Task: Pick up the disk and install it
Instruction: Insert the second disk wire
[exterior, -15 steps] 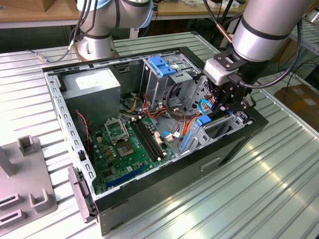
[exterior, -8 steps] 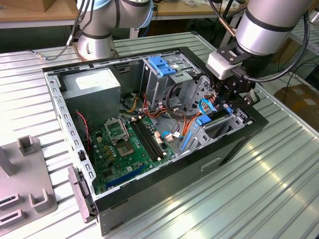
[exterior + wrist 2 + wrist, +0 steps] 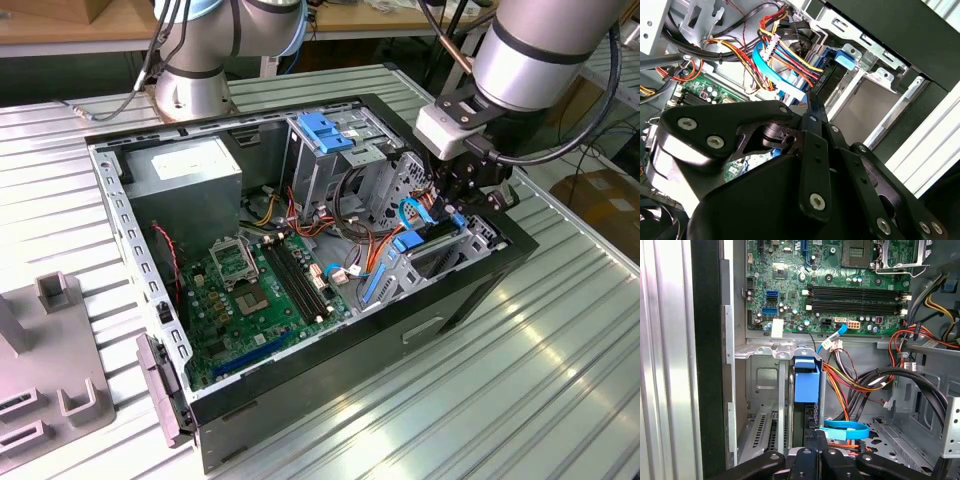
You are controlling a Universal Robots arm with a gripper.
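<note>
The disk [image 3: 810, 416] stands on edge in the drive bay at the case's front end. Its blue bracket tab [image 3: 806, 380] points toward the motherboard. In the exterior view the disk [image 3: 428, 243] lies low in the bay near the exterior view's right, with the blue tab [image 3: 405, 243] at its inner end. My gripper [image 3: 464, 203] reaches down into the bay over the disk's outer end. In the first wrist view my gripper [image 3: 817, 439] has its fingers drawn close together just above the disk's thin edge. In the second wrist view one dark finger [image 3: 813, 107] points into the bay beside the blue tab [image 3: 844, 58].
The open computer case [image 3: 330, 370] lies on a ribbed metal table. A blue flat cable [image 3: 846, 429] and bundled wires [image 3: 855, 382] cross close to the fingers. An upright cage with a blue handle [image 3: 325, 130], a grey metal box [image 3: 185, 180] and the motherboard [image 3: 260, 290] fill the case.
</note>
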